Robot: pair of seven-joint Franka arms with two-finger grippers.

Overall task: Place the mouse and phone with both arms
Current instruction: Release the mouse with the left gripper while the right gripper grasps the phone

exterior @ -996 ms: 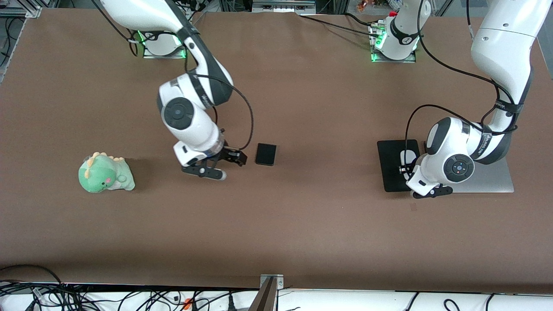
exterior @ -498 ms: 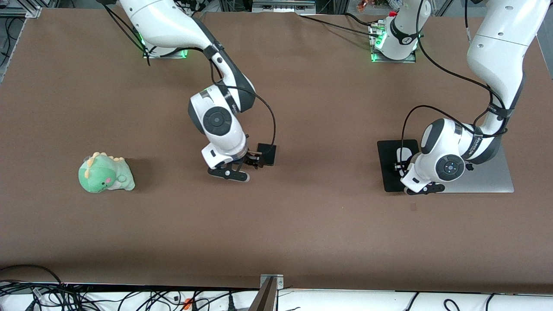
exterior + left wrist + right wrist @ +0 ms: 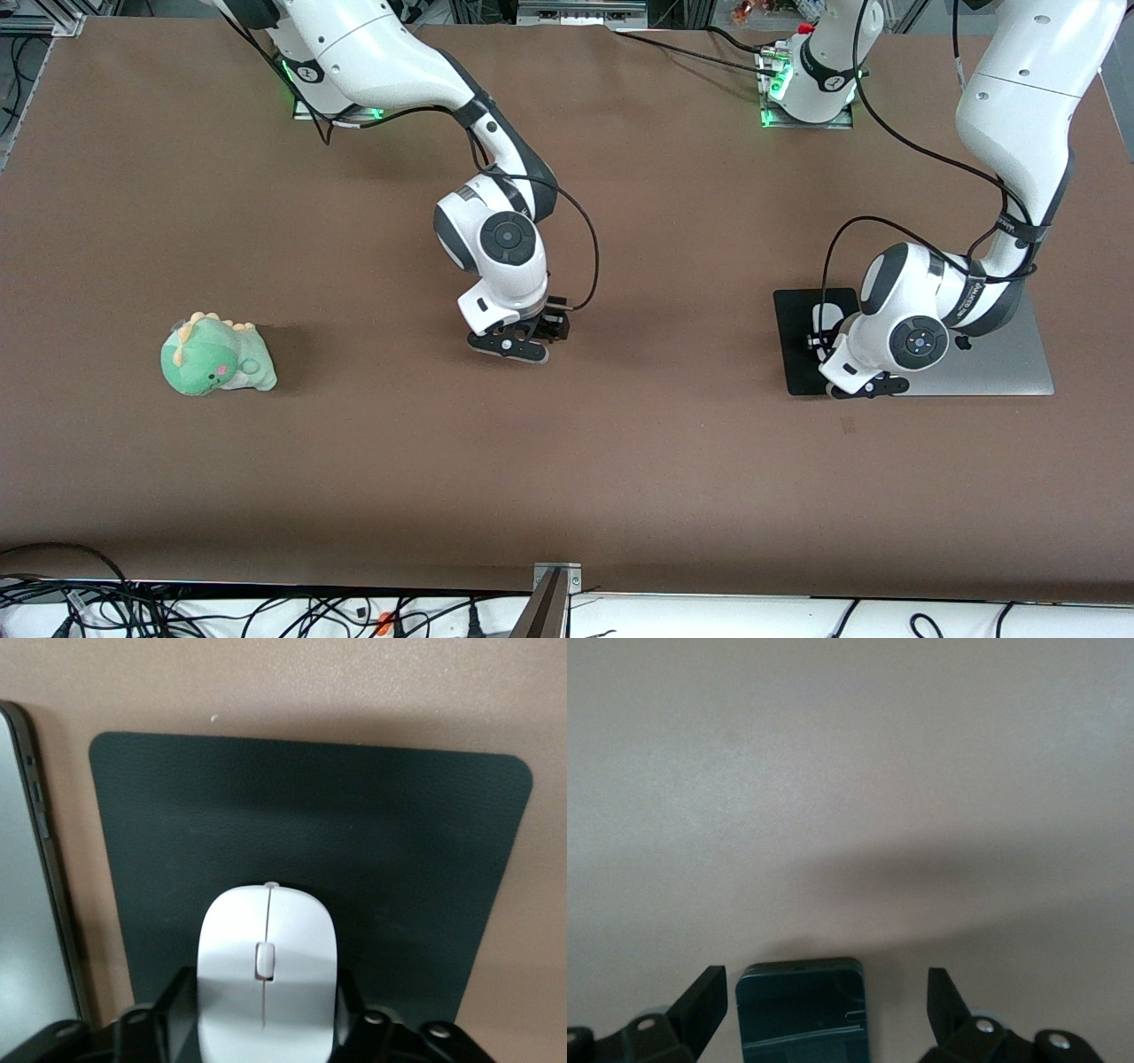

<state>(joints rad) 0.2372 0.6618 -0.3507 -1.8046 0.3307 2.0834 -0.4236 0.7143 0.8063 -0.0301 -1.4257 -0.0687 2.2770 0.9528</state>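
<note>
The right claw (image 3: pixel 824 1010) hangs apart astride the phone (image 3: pixel 802 1010) lying mid-bench (image 3: pixel 567 461), while the left claw (image 3: pixel 266 1028), fingers flanking the mouse (image 3: pixel 266 979) on the black mat (image 3: pixel 399 868), shows no certain grip.

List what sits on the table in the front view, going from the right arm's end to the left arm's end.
Green dinosaur plush → right gripper over the phone → black mouse mat → left gripper around the mouse → closed silver laptop.
</note>
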